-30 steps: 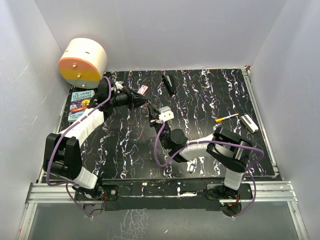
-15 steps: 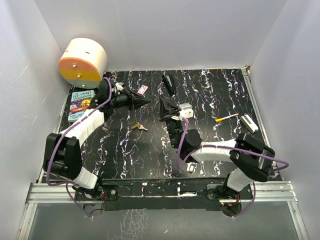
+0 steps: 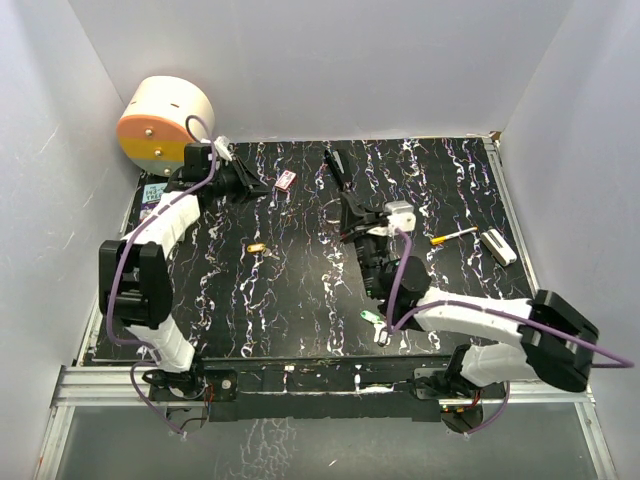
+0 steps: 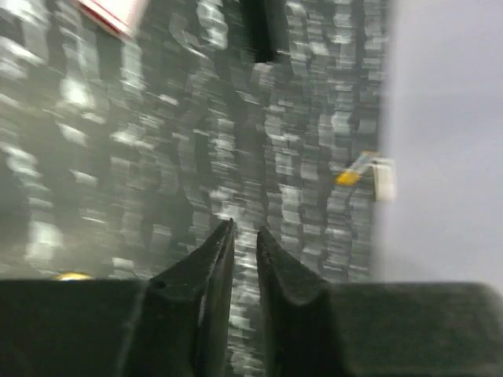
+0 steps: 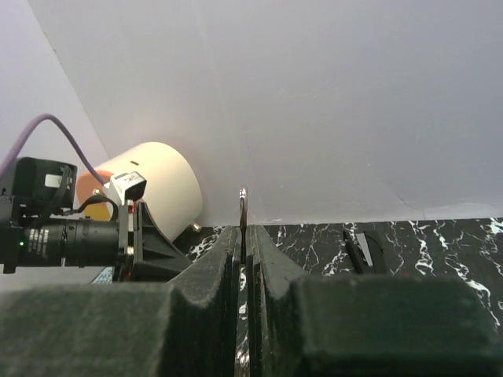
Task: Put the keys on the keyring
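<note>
My right gripper [image 5: 243, 229] is clenched on the keyring [image 5: 242, 206]. In my right wrist view, the thin silver wire stands edge-on between the two fingers and pokes up past their tips. From overhead, that gripper [image 3: 349, 208] sits near the middle of the black marbled table [image 3: 450, 180], with its tips pointing toward 11 o'clock.

My left gripper [image 4: 244, 229] has only a narrow slit between its fingers, and nothing is in it. Overhead, it [image 3: 262, 188] reaches toward the right from the table's left side. A small red-and-white box [image 3: 286, 180] lies just beside its tips at 2 o'clock.

The keys lie loose on the table, apart from the ring:
- **Yellow key:** the yellow key [image 3: 257, 247] is at 6 o'clock from my left gripper and 8 o'clock from my right.
- **Green key:** the green key [image 3: 368, 317] is at 6 o'clock from my right gripper, close by my right forearm.
- **White key:** the white key [image 3: 382, 335] is just beside the green one, at its 5 o'clock.

A black stick [image 3: 335, 165] rests at 12 o'clock from my right gripper. My left wrist view is blurred.
</note>
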You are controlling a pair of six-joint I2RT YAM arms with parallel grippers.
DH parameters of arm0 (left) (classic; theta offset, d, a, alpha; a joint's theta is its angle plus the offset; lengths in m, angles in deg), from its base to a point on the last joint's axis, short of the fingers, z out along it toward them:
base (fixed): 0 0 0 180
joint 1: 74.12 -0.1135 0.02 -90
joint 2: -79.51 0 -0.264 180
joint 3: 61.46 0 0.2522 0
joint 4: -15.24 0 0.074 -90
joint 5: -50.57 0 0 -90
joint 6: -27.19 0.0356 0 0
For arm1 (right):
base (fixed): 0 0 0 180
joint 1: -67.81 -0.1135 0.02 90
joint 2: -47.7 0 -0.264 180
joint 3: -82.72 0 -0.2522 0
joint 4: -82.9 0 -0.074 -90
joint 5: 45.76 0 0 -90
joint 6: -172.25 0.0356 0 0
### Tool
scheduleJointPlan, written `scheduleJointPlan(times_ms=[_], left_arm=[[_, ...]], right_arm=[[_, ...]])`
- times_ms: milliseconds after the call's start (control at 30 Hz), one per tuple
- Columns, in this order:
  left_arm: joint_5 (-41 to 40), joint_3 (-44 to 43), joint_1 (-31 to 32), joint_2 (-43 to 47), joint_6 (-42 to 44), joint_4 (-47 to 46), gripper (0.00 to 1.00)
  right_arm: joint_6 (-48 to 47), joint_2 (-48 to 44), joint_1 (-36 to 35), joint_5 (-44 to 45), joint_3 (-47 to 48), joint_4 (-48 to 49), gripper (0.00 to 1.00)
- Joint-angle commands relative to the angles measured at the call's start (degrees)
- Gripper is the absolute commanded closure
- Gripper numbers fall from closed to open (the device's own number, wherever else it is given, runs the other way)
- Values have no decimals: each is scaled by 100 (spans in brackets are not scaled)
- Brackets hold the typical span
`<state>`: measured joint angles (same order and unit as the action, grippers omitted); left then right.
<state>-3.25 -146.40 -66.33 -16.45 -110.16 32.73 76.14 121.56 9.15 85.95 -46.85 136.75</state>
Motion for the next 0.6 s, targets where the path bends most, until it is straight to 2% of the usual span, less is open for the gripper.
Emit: scheduleJointPlan(times_ms=[0,100,167,233,333,433,567], left_arm=[[-1467,-34,-41,135,4093,685,77],[-1899,1142,-41,986,4537,-749,60],[-1933,2179,-37,1407,4288,-1787,44],[-1958,2613,-46,1468,3876,-2152,42],[-1997,2869,-42,1350,3324,-2179,43],[-1709,3163,-41,1413,2994,-2323,45],[-997,3214,311,1387,3184,-2311,47]], right_arm=[[647,-737,274,-189,46,-1280,92],[962,-1078,492,-281,14,-1921,92],[1134,-1144,522,-320,39,-2246,92],[1289,-1095,525,-366,27,-2402,92],[1526,-988,535,-429,-68,-2496,92],[1626,-1011,531,-441,-95,-2661,92],[1742,-1239,532,-299,-71,-3161,92]])
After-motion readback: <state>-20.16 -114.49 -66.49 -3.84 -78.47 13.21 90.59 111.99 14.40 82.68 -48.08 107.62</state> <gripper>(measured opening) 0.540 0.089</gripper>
